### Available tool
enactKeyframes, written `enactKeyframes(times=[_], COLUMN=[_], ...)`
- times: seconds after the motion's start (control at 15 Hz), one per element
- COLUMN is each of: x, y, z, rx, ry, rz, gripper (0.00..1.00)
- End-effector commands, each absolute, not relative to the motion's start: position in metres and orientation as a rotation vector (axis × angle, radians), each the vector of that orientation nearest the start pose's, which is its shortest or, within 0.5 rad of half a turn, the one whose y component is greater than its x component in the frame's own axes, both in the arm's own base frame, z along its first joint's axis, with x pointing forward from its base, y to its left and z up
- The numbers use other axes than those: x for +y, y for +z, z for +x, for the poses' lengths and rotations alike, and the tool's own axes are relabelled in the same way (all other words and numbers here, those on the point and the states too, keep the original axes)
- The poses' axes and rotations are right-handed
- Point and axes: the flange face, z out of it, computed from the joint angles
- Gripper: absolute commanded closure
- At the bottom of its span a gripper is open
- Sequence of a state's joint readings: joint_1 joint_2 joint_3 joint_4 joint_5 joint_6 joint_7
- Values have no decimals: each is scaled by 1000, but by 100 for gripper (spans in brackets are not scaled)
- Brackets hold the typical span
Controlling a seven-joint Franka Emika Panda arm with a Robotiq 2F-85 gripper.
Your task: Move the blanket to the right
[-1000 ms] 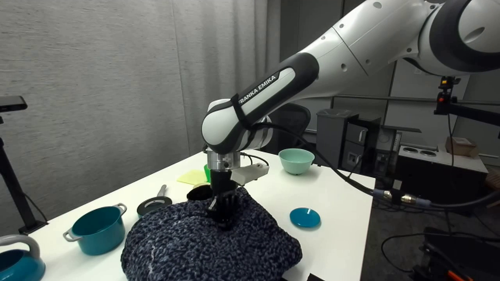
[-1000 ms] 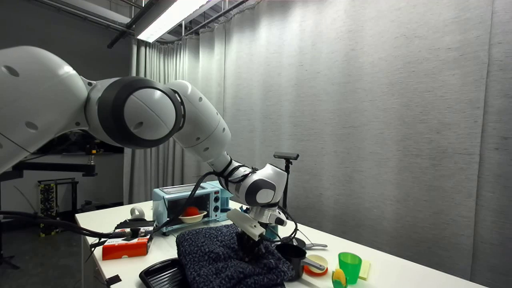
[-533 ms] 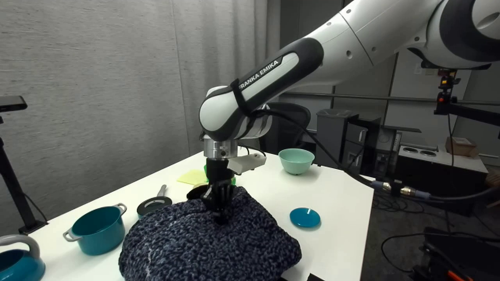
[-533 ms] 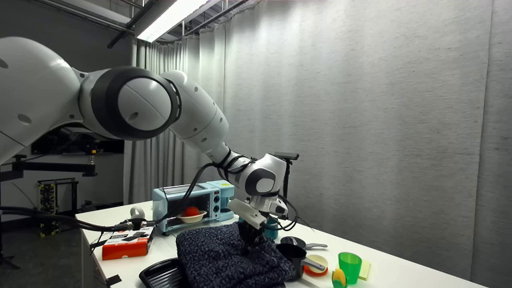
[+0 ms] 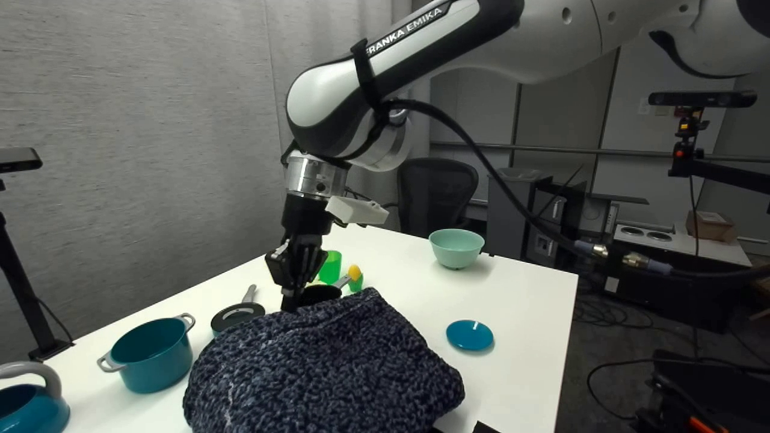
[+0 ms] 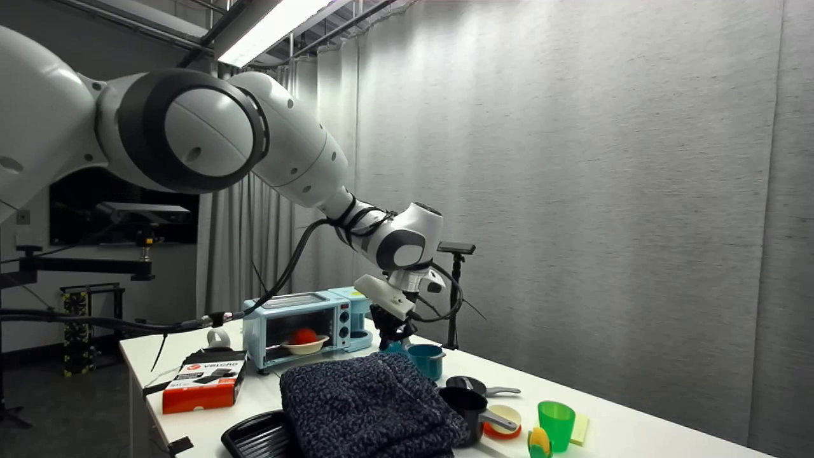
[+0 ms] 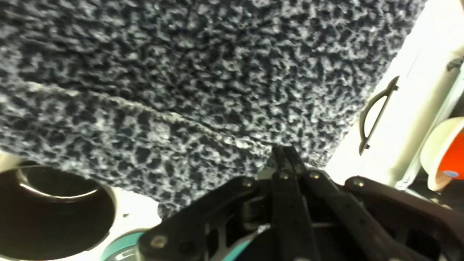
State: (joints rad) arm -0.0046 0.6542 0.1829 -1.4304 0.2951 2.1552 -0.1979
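The dark knitted blanket [image 5: 325,367] is laid folded on the white table [image 5: 523,294], and a crease with a pale edge is shown across it in the wrist view. At the border of the blanket, the gripper [image 7: 285,149] is held pointing down at a slight tilt; its jaws are drawn together, and nothing is seen to be gripped between them. Whether the blanket is touched by it cannot be told. Just beside the blanket, a black saucepan [image 6: 467,413] is seen, and a ridged black tray [image 6: 257,439] is partly hidden by the blanket in an exterior view. Near the blanket, a frying pan [image 5: 237,315] and a teal pot [image 5: 153,358] are set; in an exterior view, a blue disc [image 5: 469,335] is shown to the blanket's right. Behind the blanket a light-blue toaster oven [image 6: 315,318] is shown in an exterior view, and left of the blanket a red-and-white box [image 6: 200,385]. Well apart from the blanket, a mint-green bowl [image 5: 456,249] and a green cup [image 6: 556,425] are stood.
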Motion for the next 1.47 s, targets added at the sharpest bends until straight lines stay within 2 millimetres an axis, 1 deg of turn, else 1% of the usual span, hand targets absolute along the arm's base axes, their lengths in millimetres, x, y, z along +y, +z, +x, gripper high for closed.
enactKeyframes(times=[0.0, 0.07, 0.2, 0.33, 0.53, 0.67, 0.8, 1.0, 1.2, 1.27, 1.4], x=[144, 152, 170, 181, 185, 184, 182, 174, 150, 140, 125], y=[296, 284, 251, 216, 161, 136, 126, 120, 108, 107, 111], z=[731, 731, 730, 729, 727, 729, 732, 733, 730, 729, 727], rx=[-255, -252, -257, -255, -240, -223, -197, -145, -35, 17, 123], ry=[-124, -110, -50, -8, 42, 57, 73, 102, 134, 141, 149], rz=[-2641, -2628, -2643, -2662, -2698, -2726, -2744, -2771, -2791, -2796, -2799], gripper=[100, 100, 100, 100, 100, 100, 100, 100, 100, 100, 100])
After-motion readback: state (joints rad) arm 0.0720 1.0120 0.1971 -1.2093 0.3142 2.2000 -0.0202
